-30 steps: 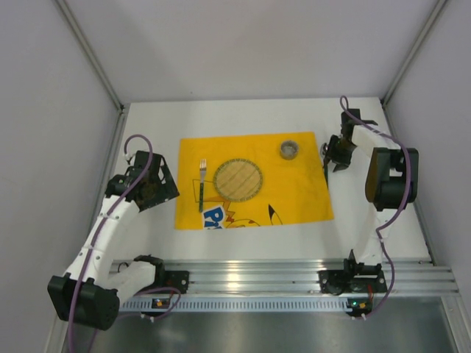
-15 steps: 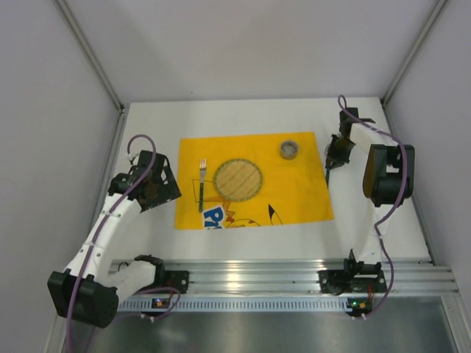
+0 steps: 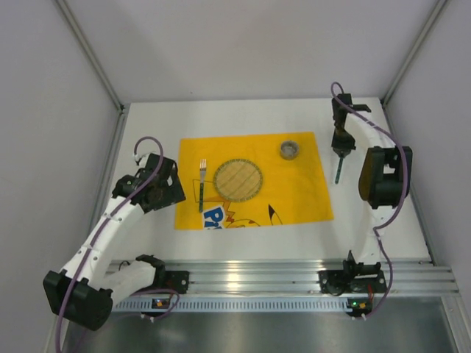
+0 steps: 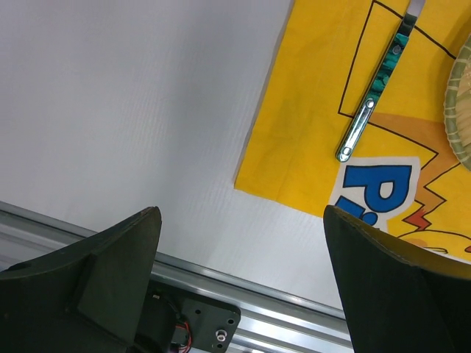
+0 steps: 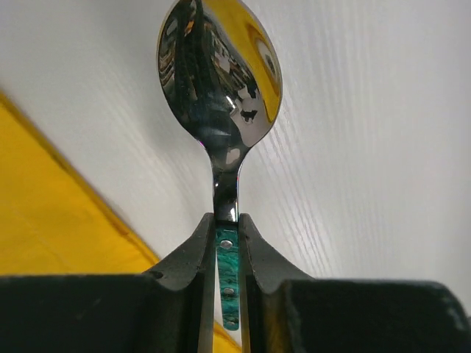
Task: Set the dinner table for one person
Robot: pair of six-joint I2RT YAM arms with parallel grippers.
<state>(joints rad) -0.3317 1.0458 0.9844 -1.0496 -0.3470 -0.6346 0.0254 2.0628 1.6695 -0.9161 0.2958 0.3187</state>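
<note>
- White walls closed in the plain white dinner table (image 3: 243, 118), and a yellow cartoon mat (image 3: 294, 195) lay flat near its middle.
- On the mat sat a round woven plate (image 3: 238, 179), a fork (image 3: 202, 184) just left of it and a small grey cup (image 3: 289, 150) toward the far right corner.
- The right gripper (image 5: 227, 220) was clamped on a spoon (image 5: 221, 73), its fingers pinching the neck where the steel stem meets the green handle. From above, the spoon (image 3: 338, 170) sat just off the mat's right edge; whether it touched the table could not be told.
- The left gripper (image 4: 241, 213) hung with its jaws spread wide and nothing between them, over bare table by the mat's near left corner.
- The spoon looked light and stiff, but its polished steel was probably slippery. The flat riveted handle likely gave the surer hold, since a pinch on the narrow stem could let it swivel.
- The table itself was rigid and fixed — only a surface to set things on. The mat looked soft enough to wrinkle if dragged across.
</note>
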